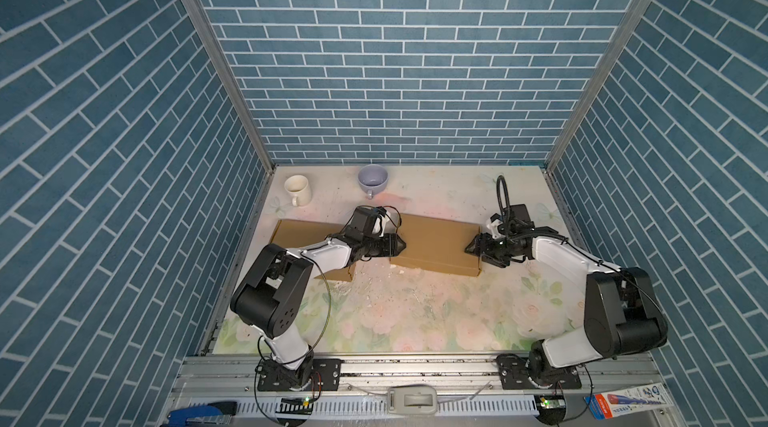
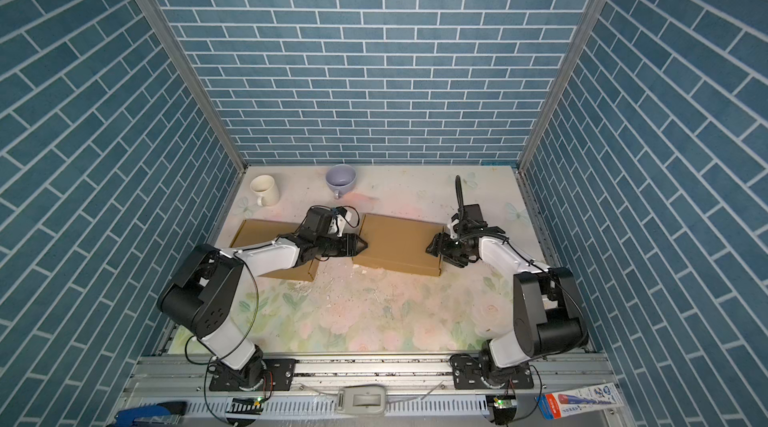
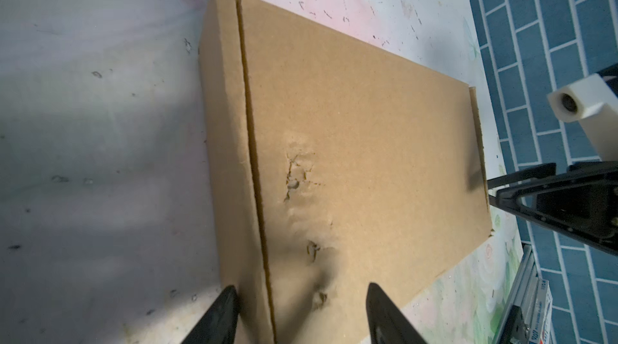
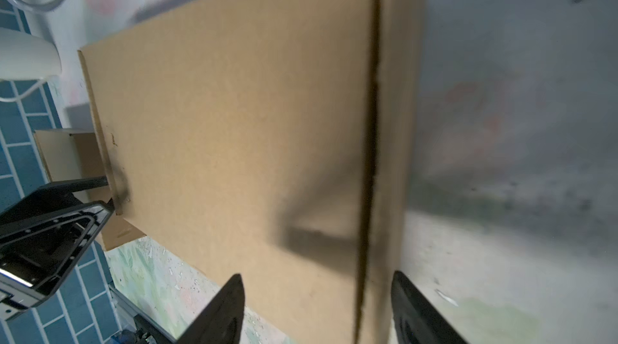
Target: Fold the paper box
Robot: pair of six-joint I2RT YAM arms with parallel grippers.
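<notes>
Cardboard box (image 3: 368,124) edge between parted fingers (image 3: 384,312)

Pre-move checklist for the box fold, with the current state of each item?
1. Left gripper jaws apart: ok.
2. Right gripper jaws apart: ok.
3. Grippers at opposite ends of the cardboard box: ok.
4. Either gripper touching the box: cannot tell.
5. Box top undamaged: not ok, torn dents near the left gripper's end.
6. Cream mug and lavender cup apart from the box: ok, both stand at the back.
</notes>
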